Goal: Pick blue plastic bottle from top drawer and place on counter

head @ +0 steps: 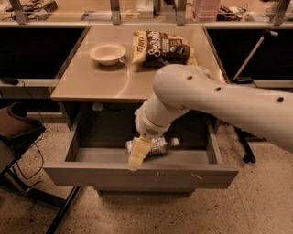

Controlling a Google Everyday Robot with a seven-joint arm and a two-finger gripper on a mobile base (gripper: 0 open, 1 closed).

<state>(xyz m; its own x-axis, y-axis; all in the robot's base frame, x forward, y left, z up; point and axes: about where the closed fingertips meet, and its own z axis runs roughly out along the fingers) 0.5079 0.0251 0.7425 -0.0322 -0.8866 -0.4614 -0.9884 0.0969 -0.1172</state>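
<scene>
The blue plastic bottle [159,146] lies on its side in the open top drawer [142,174], near the front middle, its white cap pointing right. My gripper [138,154] reaches down into the drawer from the right and sits over the bottle's left end, hiding that part. The large white arm [215,98] crosses above the drawer's right half. The counter [98,80] is the beige tabletop directly above the drawer.
A white bowl [107,53] and a dark brown-and-yellow chip bag [160,47] sit at the back of the counter. A cluttered shelf [137,9] runs behind it. A dark chair [16,130] stands to the left of the drawer.
</scene>
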